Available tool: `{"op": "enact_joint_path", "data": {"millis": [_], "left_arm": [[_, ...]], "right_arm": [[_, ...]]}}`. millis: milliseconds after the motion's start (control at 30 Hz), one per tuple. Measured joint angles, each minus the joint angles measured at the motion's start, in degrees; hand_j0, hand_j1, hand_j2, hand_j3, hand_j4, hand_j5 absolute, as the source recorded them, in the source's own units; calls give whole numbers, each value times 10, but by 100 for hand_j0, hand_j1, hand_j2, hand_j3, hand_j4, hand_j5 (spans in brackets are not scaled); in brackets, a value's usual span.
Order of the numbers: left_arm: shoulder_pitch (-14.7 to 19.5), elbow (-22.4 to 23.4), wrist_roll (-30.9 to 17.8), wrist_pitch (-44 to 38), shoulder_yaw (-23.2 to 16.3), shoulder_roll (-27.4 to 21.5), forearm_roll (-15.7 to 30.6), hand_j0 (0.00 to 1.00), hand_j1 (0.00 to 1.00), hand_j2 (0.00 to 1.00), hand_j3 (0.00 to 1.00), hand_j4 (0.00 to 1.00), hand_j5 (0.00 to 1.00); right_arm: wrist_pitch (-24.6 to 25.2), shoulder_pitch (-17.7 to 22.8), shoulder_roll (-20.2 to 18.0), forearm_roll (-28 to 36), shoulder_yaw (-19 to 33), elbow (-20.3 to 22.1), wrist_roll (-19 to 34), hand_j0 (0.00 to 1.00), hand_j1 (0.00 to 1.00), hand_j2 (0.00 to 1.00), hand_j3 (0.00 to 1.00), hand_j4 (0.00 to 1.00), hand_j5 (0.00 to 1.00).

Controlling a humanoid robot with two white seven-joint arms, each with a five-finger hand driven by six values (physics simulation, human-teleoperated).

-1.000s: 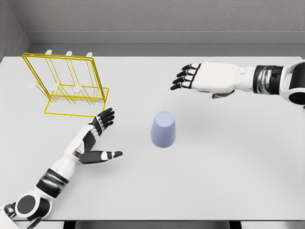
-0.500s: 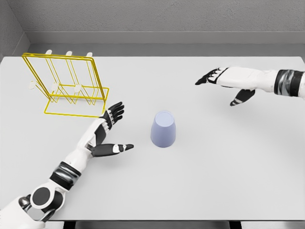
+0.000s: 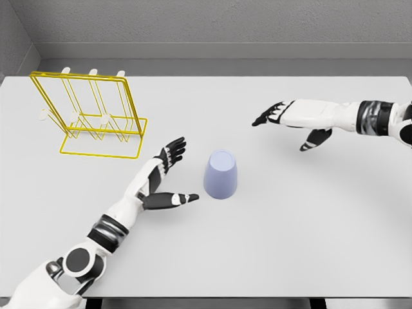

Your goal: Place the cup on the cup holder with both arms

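A pale lavender cup (image 3: 221, 174) stands upside down near the middle of the white table (image 3: 309, 219). A yellow wire cup holder (image 3: 90, 116) with white-tipped pegs stands at the back left. My left hand (image 3: 172, 174) is open just left of the cup, fingers spread and thumb pointing at it, a small gap between them. Open too, my right hand (image 3: 283, 119) hovers over the table behind and to the right of the cup, palm down and well clear of it.
A grey wall (image 3: 206, 26) runs along the table's far edge. Bare tabletop lies in front of the cup.
My left hand has slid right, closing in on the cup. My right hand first pulled back to the right, then came down and left a little toward the cup.
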State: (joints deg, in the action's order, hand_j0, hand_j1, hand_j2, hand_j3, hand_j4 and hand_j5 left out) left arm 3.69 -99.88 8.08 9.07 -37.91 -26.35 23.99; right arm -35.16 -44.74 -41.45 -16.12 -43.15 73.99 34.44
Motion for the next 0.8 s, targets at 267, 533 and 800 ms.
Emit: {"op": "enact_joint_path", "data": {"millis": [267,533,800], "left_arm": [[17,7,0,-27,-7,17,-6,100,100,100,100,100,100],[33,14,0,-60,-14,37,-22,100,100,100,100,100,100],[36,24,0,-67,-29,46,-27,100,100,100,100,100,100]], "right_arm": [[0,-6,16,8,3,-7,-11,100,100,100,100,100,100],[0,44,7,12,70,-3,-23,100,100,100,100,100,100],[0,48,-15,13,103,-3,-32,100,100,100,100,100,100]]}}
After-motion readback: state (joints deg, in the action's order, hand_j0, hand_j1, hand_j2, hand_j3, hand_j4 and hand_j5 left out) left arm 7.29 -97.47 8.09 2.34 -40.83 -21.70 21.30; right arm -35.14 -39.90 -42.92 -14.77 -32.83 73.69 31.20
